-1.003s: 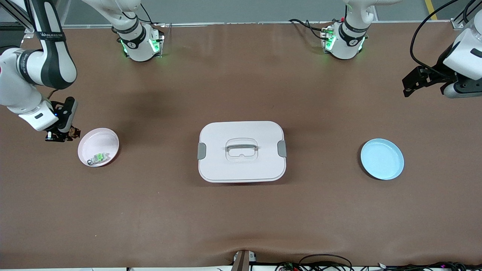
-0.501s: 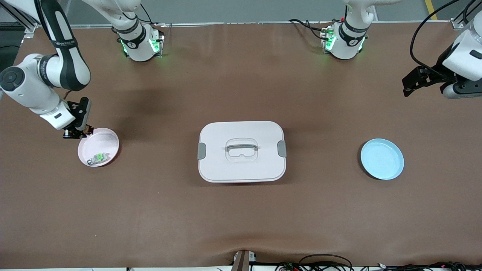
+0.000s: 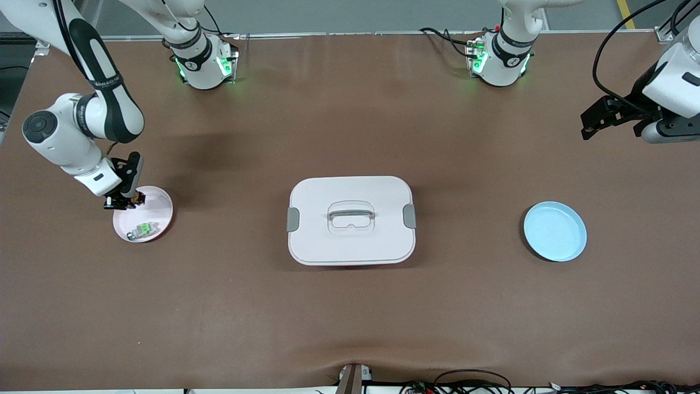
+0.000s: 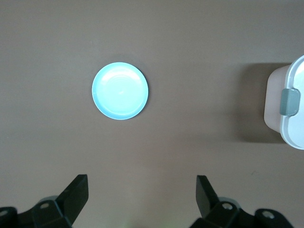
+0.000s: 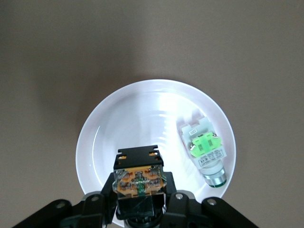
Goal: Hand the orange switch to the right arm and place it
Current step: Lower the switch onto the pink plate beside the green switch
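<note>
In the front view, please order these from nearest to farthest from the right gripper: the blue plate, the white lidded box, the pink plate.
From the right gripper, shut on the orange switch:
1. Pink plate, directly under it, at the right arm's end.
2. White lidded box, mid-table.
3. Blue plate, at the left arm's end.

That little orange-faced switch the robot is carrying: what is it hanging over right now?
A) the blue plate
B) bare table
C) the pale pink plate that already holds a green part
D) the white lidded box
C: the right gripper, shut on the orange switch, is over the pale pink plate, beside the green component lying in it.
</note>
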Available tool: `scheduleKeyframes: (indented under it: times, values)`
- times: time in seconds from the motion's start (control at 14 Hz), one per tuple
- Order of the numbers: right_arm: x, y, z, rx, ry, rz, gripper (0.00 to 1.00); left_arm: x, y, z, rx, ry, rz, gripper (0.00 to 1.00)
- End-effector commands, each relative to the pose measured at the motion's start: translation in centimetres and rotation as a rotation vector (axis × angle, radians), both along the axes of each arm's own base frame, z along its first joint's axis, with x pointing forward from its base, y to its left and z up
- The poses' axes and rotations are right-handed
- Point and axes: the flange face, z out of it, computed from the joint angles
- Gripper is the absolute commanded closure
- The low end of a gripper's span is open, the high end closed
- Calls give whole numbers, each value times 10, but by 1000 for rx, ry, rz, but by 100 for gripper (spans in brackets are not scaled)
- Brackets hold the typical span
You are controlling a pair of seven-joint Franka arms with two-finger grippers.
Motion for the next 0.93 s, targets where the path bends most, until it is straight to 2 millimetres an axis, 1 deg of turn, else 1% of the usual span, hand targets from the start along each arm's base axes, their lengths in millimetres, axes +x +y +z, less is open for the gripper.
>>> scheduleKeyframes:
  times: [0.0,0.07,0.21,0.43,0.72,0.86]
  values:
    - [-4,-7,-15,-4,-5,6,93,-5,2,2,-16,5,-9,0]
    - [-7,-9,-23,2,2,-2,93,-5,3,2,-16,5,-8,0]
    - [-14,-8,-33,4,1,-1,93,-4,4,2,-16,6,-5,0]
    - [-17,-11,-40,8,-1,-11,93,-2,4,1,-12,-7,-6,0]
    - [-23,-9,-48,13,12,-18,93,7,4,-8,-14,-5,-5,0]
    - [-24,-9,-52,14,7,-18,92,8,4,-8,-16,-6,-6,0]
